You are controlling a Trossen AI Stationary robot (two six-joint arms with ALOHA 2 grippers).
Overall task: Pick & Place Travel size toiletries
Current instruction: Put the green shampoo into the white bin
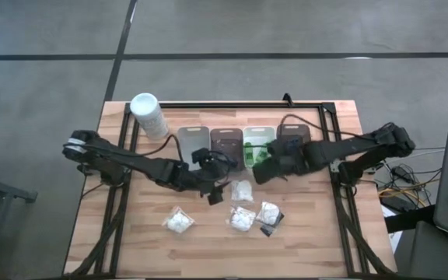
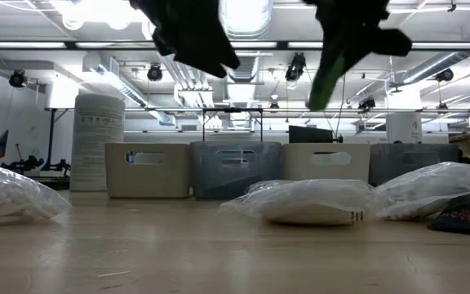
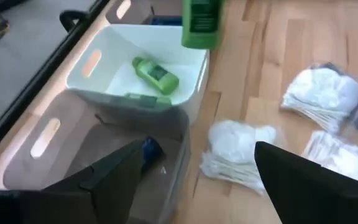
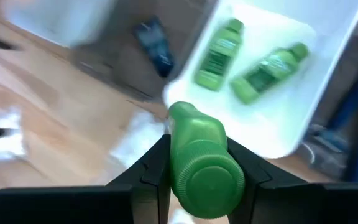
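Note:
My right gripper (image 4: 199, 163) is shut on a small green bottle (image 1: 264, 159), in the air above the near rim of the white tray (image 1: 257, 145). Two more green bottles (image 4: 219, 53) (image 4: 269, 70) lie in that tray. My left gripper (image 3: 197, 186) hangs open and empty (image 1: 213, 185), just near-side of the brown tray (image 1: 226, 143) and beside a clear packet of white puffs (image 1: 242, 190). Three more packets (image 1: 179, 222) (image 1: 242, 219) (image 1: 269, 211) lie flat on the table, one of them resting on a small black piece (image 1: 268, 229). My right gripper pinches the green bottle by its cap end (image 4: 197, 140), one finger (image 4: 151, 165) on each side. The fingers come from above, slanting down. The bottle is lifted clear and hangs tilted below the gripper (image 2: 325, 80).
Four trays stand in a row along the far side; the grey-brown one holds a dark tube (image 4: 154, 45), and blue items (image 4: 347, 134) lie in the rightmost. A tall white cylinder (image 1: 148, 114) stands at the far left. A black frame (image 1: 327, 117) borders the table.

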